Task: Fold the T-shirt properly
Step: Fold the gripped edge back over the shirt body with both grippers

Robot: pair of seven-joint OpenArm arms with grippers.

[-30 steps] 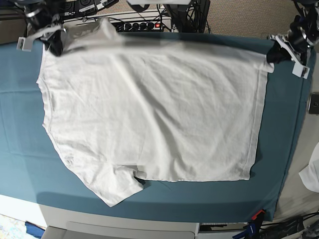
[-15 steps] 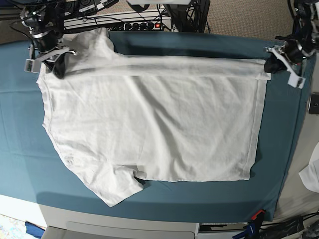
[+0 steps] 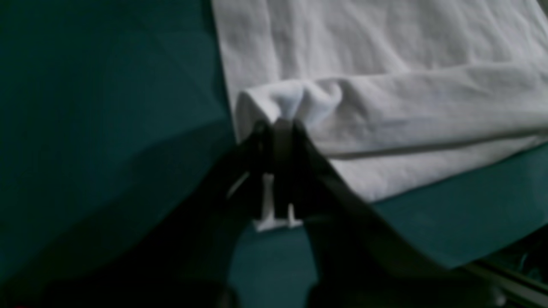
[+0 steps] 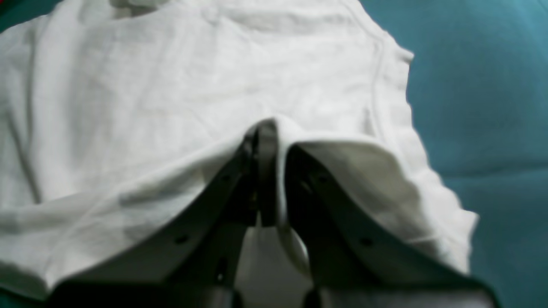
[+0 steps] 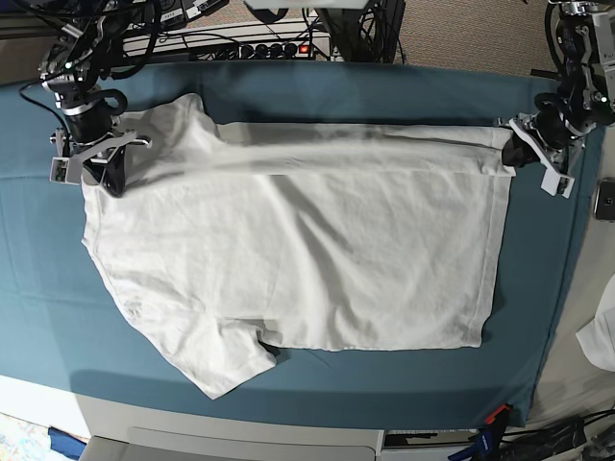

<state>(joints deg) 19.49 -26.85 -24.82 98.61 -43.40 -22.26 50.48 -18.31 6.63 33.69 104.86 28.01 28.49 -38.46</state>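
Base view: the large plain white cotton T-shirt (image 5: 298, 259) is being gripped at ten and two o'clock by both clenched end effectors, left (image 5: 516, 152) and right (image 5: 106, 168); uneven pulling could skew the fold.

Bright even overhead view, dim blurry wrist views, fingers out of focus

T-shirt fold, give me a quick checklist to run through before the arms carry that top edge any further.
1. Left gripper shut on the T-shirt hem corner: ok.
2. Right gripper shut on the shoulder end: ok.
3. Lifted edge stretched between the grippers without sagging: ok, it runs nearly straight in the base view.
4. Lower sleeve flat: not ok, it is angled out with a crease by its seam.
5. How many cloth layers each gripper holds: cannot tell.
6. Shirt fully on the table cover: ok.
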